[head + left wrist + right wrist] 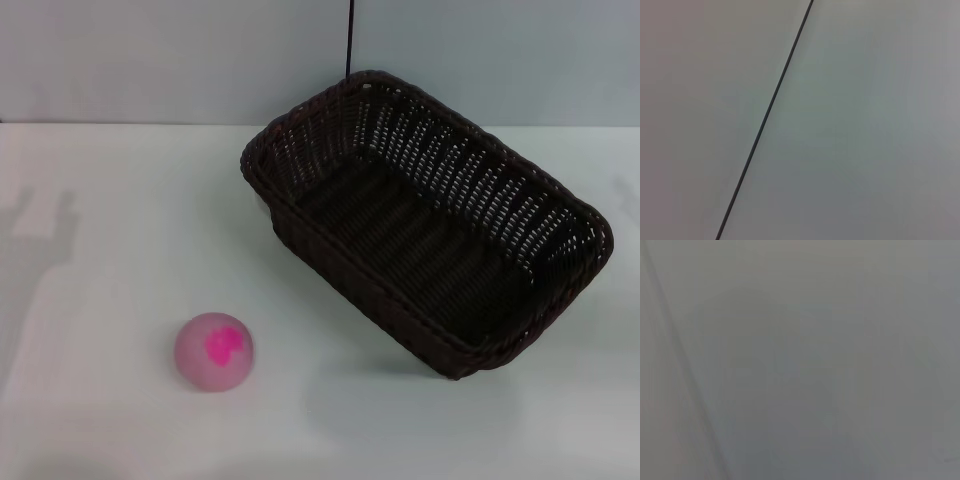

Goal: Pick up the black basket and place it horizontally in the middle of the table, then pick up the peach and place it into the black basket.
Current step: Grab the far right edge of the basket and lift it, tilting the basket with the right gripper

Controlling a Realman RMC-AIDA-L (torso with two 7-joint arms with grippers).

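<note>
Wicker filled much of the head view: the black basket [425, 225] sat on the white table [110, 220], right of centre and toward the far edge, turned at a slant so that its long sides ran diagonally from the far middle toward the near right. Its woven bottom lay bare, with nothing inside. The peach [214, 351] rested on the table's near left part, well apart from the basket, its bright magenta blotch facing up. Behind the table stood a pale wall [180, 60] with a thin dark vertical seam [350, 38] above the basket's far corner. Neither gripper appeared in any view, but both held nothing and the left was part open; the right one's openness could not be told. Both wrist cameras showed only plain grey surface; the left one also caught a thin dark line [765, 117].
</note>
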